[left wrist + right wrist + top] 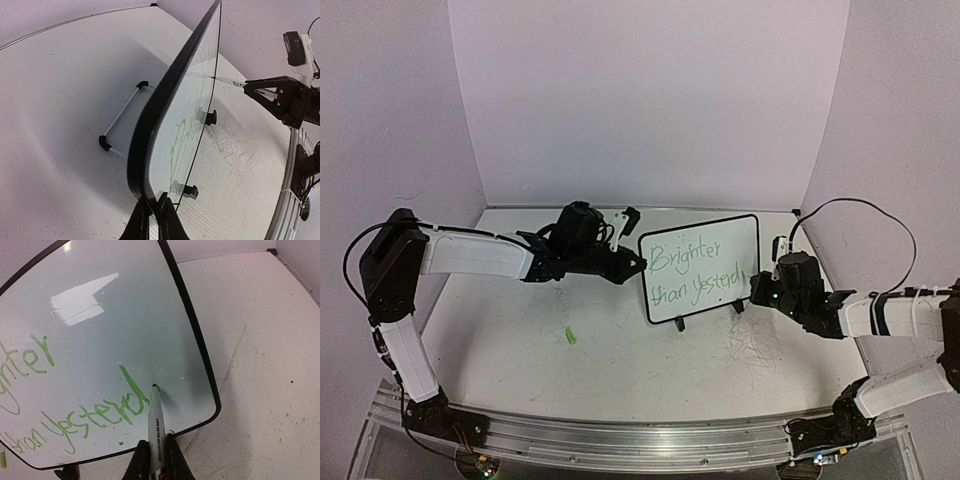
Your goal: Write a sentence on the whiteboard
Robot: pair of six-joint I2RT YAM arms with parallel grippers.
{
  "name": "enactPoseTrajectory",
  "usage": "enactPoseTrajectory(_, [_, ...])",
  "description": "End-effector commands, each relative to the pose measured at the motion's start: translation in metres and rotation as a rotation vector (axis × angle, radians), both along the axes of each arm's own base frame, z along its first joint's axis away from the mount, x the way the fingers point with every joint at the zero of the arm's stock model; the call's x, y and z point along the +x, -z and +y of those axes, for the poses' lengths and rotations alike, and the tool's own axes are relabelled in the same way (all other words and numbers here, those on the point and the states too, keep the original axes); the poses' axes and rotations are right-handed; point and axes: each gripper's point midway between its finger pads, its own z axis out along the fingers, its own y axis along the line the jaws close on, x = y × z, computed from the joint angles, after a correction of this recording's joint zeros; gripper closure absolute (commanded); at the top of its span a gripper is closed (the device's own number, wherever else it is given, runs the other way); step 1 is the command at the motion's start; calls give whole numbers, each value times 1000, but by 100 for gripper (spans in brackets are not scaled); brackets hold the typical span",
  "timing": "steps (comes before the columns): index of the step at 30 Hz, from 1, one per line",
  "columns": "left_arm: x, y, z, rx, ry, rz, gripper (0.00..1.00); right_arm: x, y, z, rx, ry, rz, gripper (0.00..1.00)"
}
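The whiteboard [705, 262] stands upright on its little black feet, mid-table, with green cursive reading "Brighter" over "than yesterd" [695, 268]. My left gripper [638, 266] is shut on the board's left edge; the left wrist view shows the jaws pinching the black frame [145, 165] partway up. My right gripper [760, 288] is shut on a white marker [156, 427]. The marker's tip touches the board [100, 330] just right of the last green "d" [131, 397], near the board's lower right corner.
A small green marker cap [570, 336] lies on the scuffed white tabletop [620, 370] at front left. Grey scribble marks cover the table in front of the board. White walls close in the back and both sides.
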Motion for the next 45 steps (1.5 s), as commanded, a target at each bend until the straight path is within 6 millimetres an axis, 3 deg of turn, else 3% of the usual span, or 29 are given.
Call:
enactPoseTrajectory(1, [9, -26, 9, -1, -37, -93, 100, 1, -13, 5, 38, -26, -39, 100])
enactPoseTrajectory(9, [9, -27, 9, -3, -38, -94, 100, -2, 5, 5, 37, -13, 23, 100])
enactPoseTrajectory(27, [7, -29, 9, -5, -36, -99, 100, -3, 16, -1, 26, 34, 90, 100])
enactPoseTrajectory(37, [8, -27, 8, 0, -36, -97, 100, 10, -16, -1, 24, 45, -19, 100])
enactPoseTrajectory(45, [8, -29, 9, -2, -38, -101, 100, 15, -30, -2, 23, 51, -59, 100])
